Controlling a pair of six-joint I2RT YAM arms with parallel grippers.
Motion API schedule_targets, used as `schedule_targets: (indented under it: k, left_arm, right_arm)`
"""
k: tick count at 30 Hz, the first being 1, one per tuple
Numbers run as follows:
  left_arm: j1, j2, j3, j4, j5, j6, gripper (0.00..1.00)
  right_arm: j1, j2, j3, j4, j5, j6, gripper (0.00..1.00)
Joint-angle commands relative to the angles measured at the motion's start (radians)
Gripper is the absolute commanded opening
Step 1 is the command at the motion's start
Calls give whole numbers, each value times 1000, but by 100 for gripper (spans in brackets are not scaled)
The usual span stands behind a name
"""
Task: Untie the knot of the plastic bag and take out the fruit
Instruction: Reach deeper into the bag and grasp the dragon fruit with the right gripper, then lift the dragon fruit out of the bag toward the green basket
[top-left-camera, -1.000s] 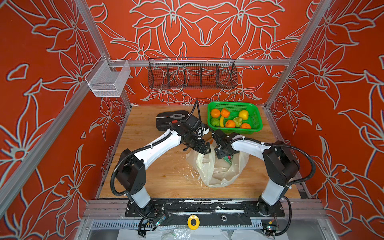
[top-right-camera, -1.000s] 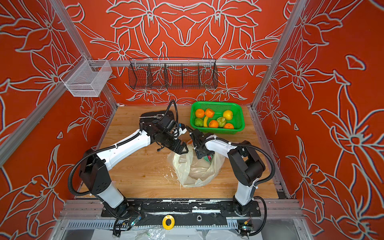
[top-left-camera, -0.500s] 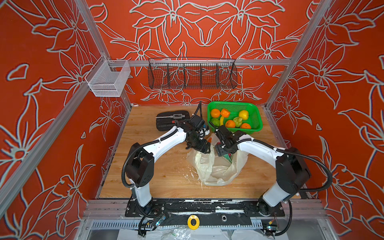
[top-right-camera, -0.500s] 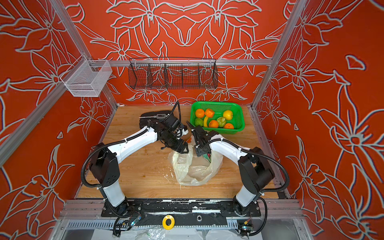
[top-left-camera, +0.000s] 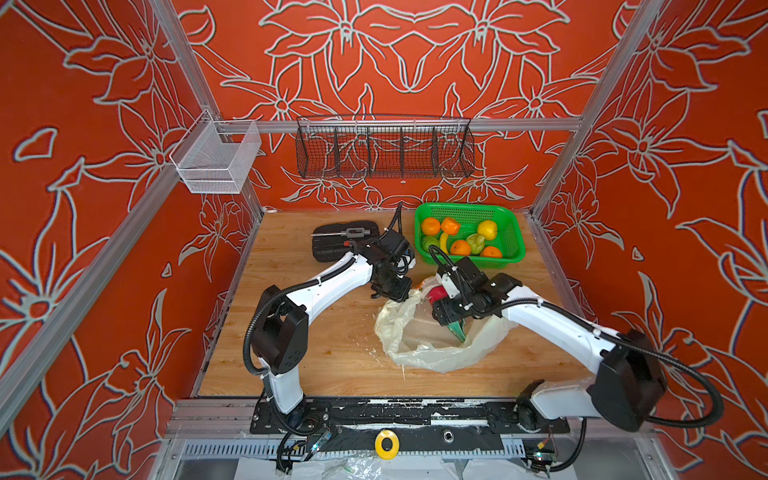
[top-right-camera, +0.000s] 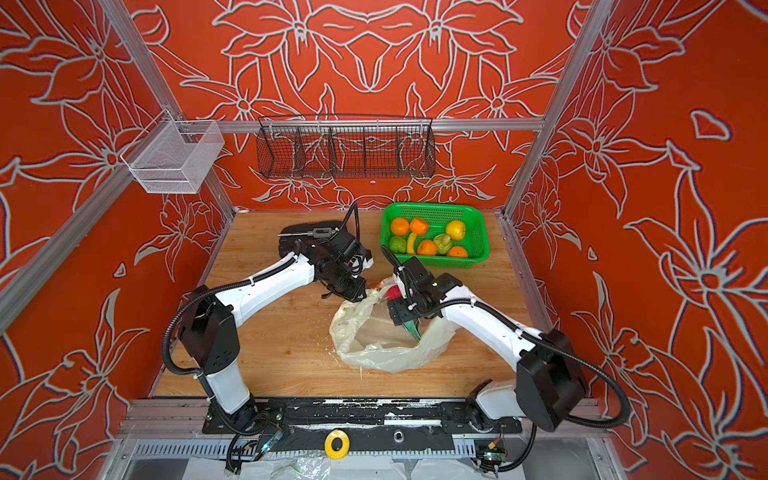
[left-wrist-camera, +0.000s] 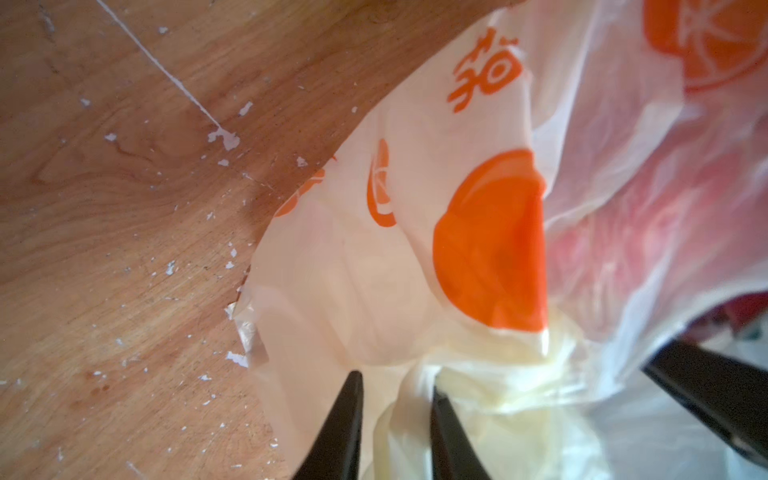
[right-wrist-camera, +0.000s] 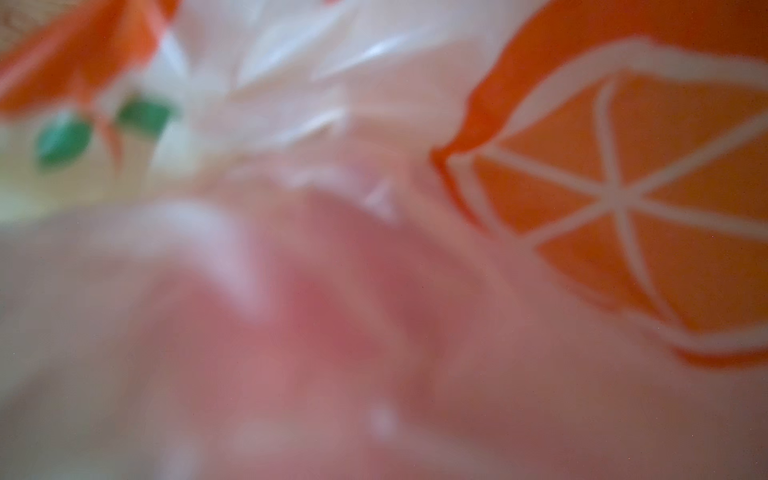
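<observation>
The plastic bag (top-left-camera: 436, 345) (top-right-camera: 374, 345) lies crumpled on the wooden table with its mouth facing the back. My left gripper (top-left-camera: 401, 291) (left-wrist-camera: 395, 380) is at the mouth's left rim, shut on a bunched strip of the cream film. A twisted strand (left-wrist-camera: 498, 374) runs beside the fingers; I cannot tell if it is the knot. My right gripper (top-left-camera: 446, 311) (top-right-camera: 401, 316) is down in the bag mouth over the pink-and-green dragon fruit (top-left-camera: 435, 293), with its fingers hidden. The right wrist view is only blurred bag film (right-wrist-camera: 623, 187) over pink.
A green basket (top-left-camera: 465, 206) at the back right holds several fruit, among them an orange (top-left-camera: 430, 226). A black tool case (top-left-camera: 332, 245) lies behind the left arm. A black wire rack (top-left-camera: 384, 151) and a white mesh bin (top-left-camera: 216, 166) hang on the walls.
The left jaws have closed from wide open onto the bag's rim. The right arm's elbow has swung out to the right while its gripper stayed in the bag mouth.
</observation>
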Motion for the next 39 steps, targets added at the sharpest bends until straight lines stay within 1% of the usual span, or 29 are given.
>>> schedule_targets:
  k: [1, 4, 7, 9, 11, 12, 13, 18, 20, 26, 31, 35, 39]
  left_arm:
    - [14, -12, 21, -3, -8, -8, 14]
    - [15, 1, 35, -5, -1, -13, 7]
    - [17, 12, 42, -8, -4, -23, 3]
    - [21, 16, 46, -10, -1, -38, 2]
    - [31, 24, 55, -6, 40, -48, 2]
    - [35, 32, 66, -10, 53, -52, 2]
    - [36, 35, 73, -15, 54, -53, 2]
    - [36, 20, 61, -2, 36, -56, 2]
    - [35, 16, 55, -2, 43, -53, 2]
    - [36, -3, 37, 4, 45, -50, 2]
    - [34, -27, 21, 25, 28, -65, 2]
    - [35, -39, 19, 32, -9, -75, 3]
    - [35, -45, 28, 33, -53, -80, 2]
  right_arm:
    - [9, -106, -73, 130, -96, -107, 70]
    - [13, -186, -132, 219, -110, -138, 69]
    - [14, -225, -144, 274, -134, -137, 70]
    - [14, -237, -145, 301, -193, -150, 71]
    - [15, -242, -150, 313, -279, -196, 71]
    - [15, -245, -152, 320, -298, -209, 72]
    - [15, -250, -155, 331, -286, -202, 72]
    - [14, -294, -172, 468, -132, -93, 72]
    - [14, -298, -166, 523, -103, -49, 72]
    - [11, -279, -127, 613, 23, 108, 70]
    - [8, -263, -74, 626, 120, 214, 70]
    - [-10, -241, -5, 610, 204, 344, 69]
    - [-36, -205, 70, 598, 250, 471, 69]
